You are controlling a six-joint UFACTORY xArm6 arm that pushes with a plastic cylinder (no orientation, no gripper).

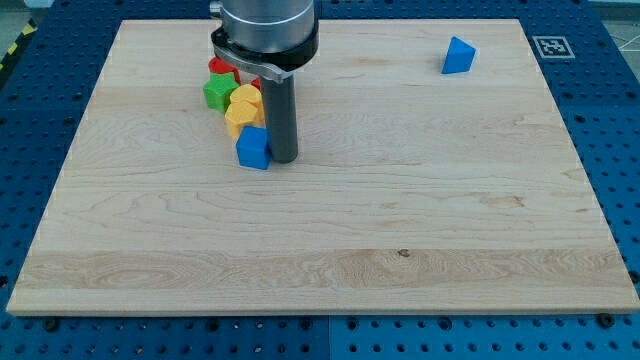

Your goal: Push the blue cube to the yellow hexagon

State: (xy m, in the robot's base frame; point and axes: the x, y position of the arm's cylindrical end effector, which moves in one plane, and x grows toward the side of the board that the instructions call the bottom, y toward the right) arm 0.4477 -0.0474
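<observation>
The blue cube (253, 147) sits on the wooden board (400, 220) left of centre, touching the lower edge of a yellow block cluster. The yellow hexagon (244, 100) lies just above it, with another yellow block (240, 121) beyond the hexagon. My tip (282, 159) rests on the board right next to the blue cube's right side, touching or nearly touching it. The dark rod rises from there and hides part of the blocks behind it.
A green block (217, 92) and a red block (221, 68) sit at the view's upper left of the cluster, partly under the arm's flange. A second blue block (458, 55), wedge-like, stands alone at the view's top right. A fiducial tag (550, 46) marks the board's top right corner.
</observation>
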